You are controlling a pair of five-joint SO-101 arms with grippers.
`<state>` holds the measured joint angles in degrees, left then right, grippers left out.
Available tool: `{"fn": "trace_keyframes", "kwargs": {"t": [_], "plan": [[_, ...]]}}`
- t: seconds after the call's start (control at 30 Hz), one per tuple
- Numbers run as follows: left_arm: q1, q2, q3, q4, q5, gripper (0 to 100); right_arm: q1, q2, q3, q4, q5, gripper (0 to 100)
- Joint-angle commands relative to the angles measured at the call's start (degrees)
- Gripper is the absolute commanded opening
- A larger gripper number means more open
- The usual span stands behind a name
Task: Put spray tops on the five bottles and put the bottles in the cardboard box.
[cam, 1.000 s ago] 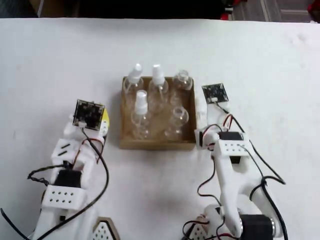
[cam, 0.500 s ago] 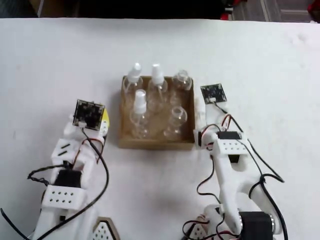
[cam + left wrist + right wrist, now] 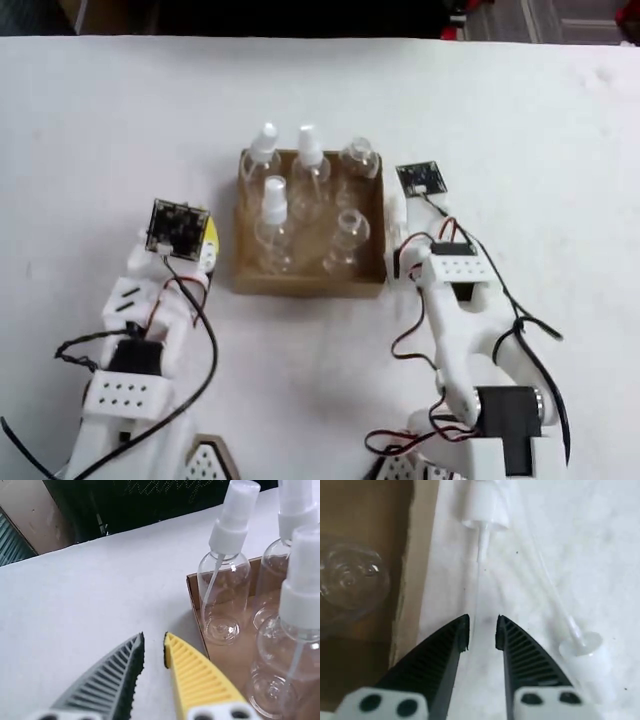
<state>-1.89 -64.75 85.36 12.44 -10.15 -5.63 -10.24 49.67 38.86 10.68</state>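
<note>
The cardboard box (image 3: 310, 285) holds several clear bottles. Three carry white spray tops (image 3: 266, 140); two stand bare, one at the back right (image 3: 358, 160) and one at the front right (image 3: 348, 232). My right gripper (image 3: 482, 630) sits just outside the box's right wall (image 3: 422, 555), low over the table and open. A loose spray top (image 3: 485, 510) lies ahead of it, and the thin tube runs down between the black fingertips. A second loose spray top (image 3: 587, 655) lies beside it. My left gripper (image 3: 154, 650) rests left of the box (image 3: 195, 592), narrowly open and holding nothing.
White table (image 3: 120, 120) stretches around the box on every side. The right arm (image 3: 455, 300) and its cables stand close against the box's front right corner. The left arm (image 3: 140, 330) sits at the front left.
My right arm has pushed forward and slightly left along the box's right side. The box and its bottles have shifted a little left. The left arm has kept still.
</note>
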Motion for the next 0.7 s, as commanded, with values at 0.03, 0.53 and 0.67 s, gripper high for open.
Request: {"fn": "trace_keyframes", "kwargs": {"t": [0.03, 0.53, 0.67], "plan": [[-0.40, 0.13, -0.26, -1.32, 0.00, 7, -1.80, 0.22, -1.93, 0.22, -0.09, 6.7], [-0.40, 0.13, -0.26, -1.23, 0.00, 7, 0.22, 0.48, -2.02, -0.04, -0.18, 6.6], [-0.40, 0.13, -0.26, -1.23, 0.00, 7, 0.22, 0.48, -2.02, -0.04, -0.18, 6.6]]}}
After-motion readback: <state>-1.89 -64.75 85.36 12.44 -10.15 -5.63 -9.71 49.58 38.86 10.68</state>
